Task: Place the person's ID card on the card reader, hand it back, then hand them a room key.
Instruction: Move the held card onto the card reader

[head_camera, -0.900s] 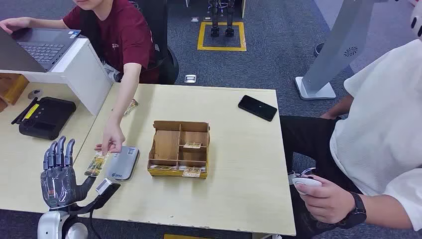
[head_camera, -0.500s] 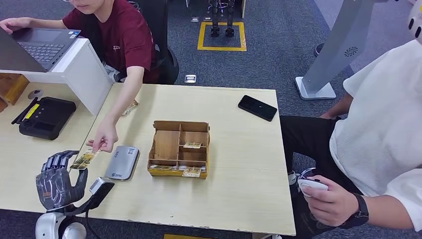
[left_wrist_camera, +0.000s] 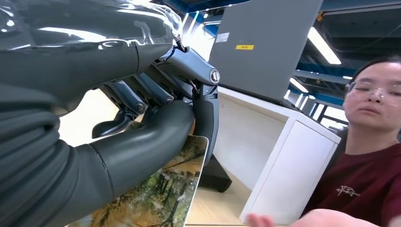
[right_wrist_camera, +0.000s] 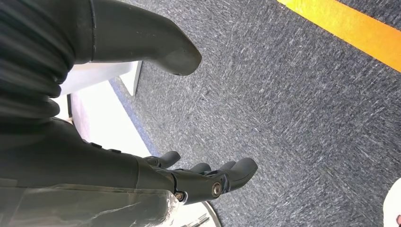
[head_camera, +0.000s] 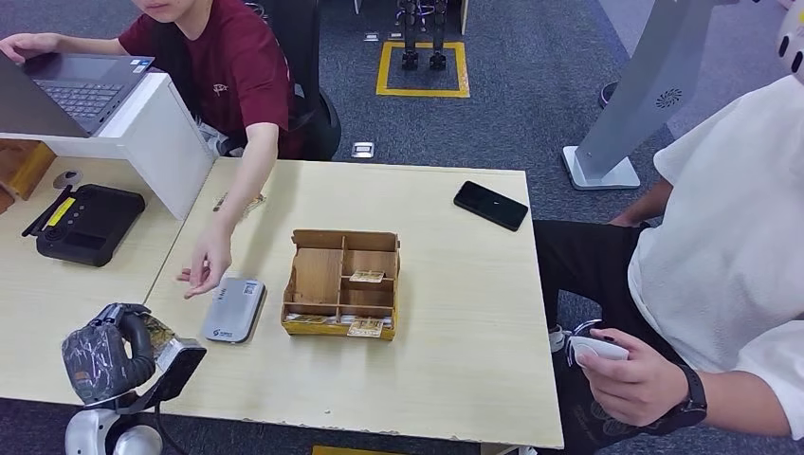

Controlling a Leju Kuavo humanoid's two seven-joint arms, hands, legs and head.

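One step in at best: left hand [head_camera: 102,358] pinches the ID card [left_wrist_camera: 163,194] near the card reader [head_camera: 233,309] on the desk [head_camera: 455,313], right hand [right_wrist_camera: 208,177] hangs spread, scan and key handover left.

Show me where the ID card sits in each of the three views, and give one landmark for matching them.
Head view: ID card at lower left, held in the left hand, near the grey card reader.
Left wrist view: the card at bottom centre, pinched under the thumb.
Right wrist view: not in it.
Shared landmark: the person in the maroon shirt.
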